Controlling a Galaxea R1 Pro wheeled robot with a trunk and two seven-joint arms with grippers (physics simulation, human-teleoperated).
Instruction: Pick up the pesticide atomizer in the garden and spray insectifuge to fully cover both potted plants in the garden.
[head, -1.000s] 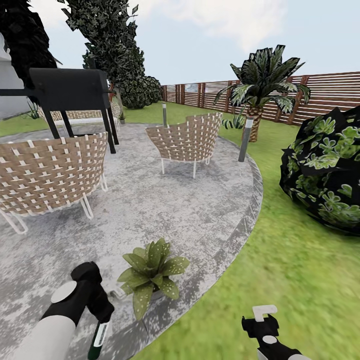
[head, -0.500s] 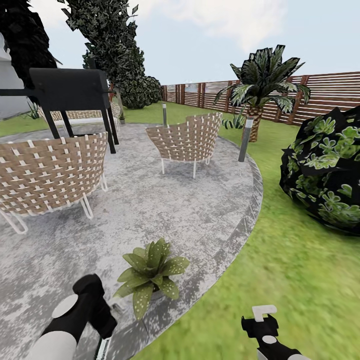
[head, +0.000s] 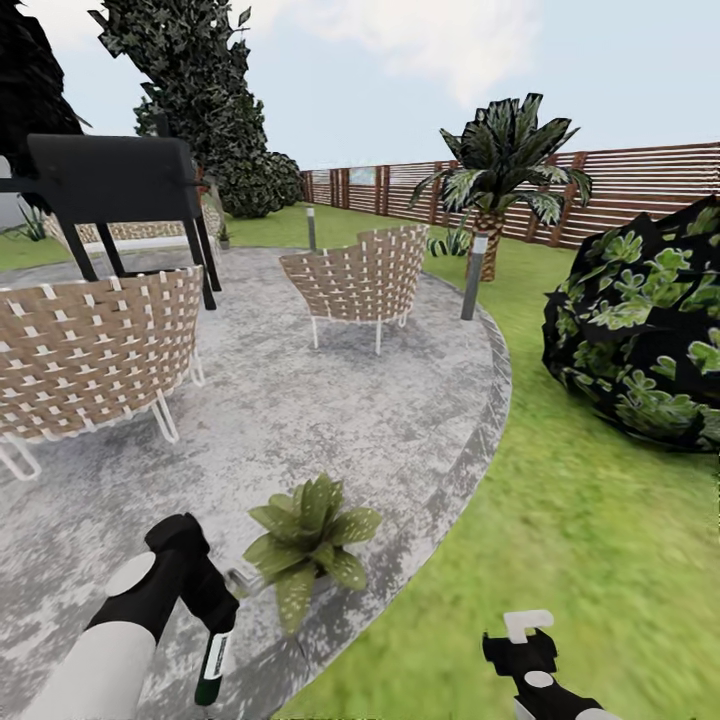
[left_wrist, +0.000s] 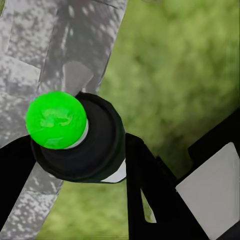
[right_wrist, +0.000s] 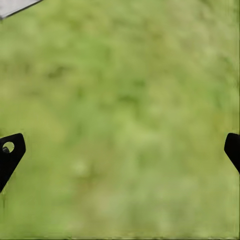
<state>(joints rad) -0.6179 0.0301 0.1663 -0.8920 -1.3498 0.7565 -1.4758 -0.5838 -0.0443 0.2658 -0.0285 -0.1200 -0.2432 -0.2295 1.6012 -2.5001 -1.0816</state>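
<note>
**Left gripper holds atomizer beside potted plant at patio edge**

The lawn (head: 560, 560) fills the right of the head view, bounded at the back by a slatted wooden fence (head: 640, 195). A round grey mottled patio (head: 330, 420) occupies the left and centre. A large dark round bush (head: 640, 345) stands on the grass at the right, and a palm tree (head: 500, 170) rises near the fence. Two woven wicker chairs sit on the paving: one at the left (head: 90, 355), one further back (head: 355, 280). A black stand (head: 115, 185) is behind the left chair.

One potted plant (head: 310, 535), a rosette of pointed speckled leaves, sits near the patio's curved edge. The left gripper (head: 210, 625) hangs just beside it, jaws pinching the pesticide atomizer (head: 212, 665), which points downward, dark green end lowest. The left wrist view shows its bright green tip (left_wrist: 56, 120) between the black fingers (left_wrist: 145, 190).

The right gripper (right_wrist: 120, 150) hovers over grass, fingers spread wide with nothing between them.
</note>
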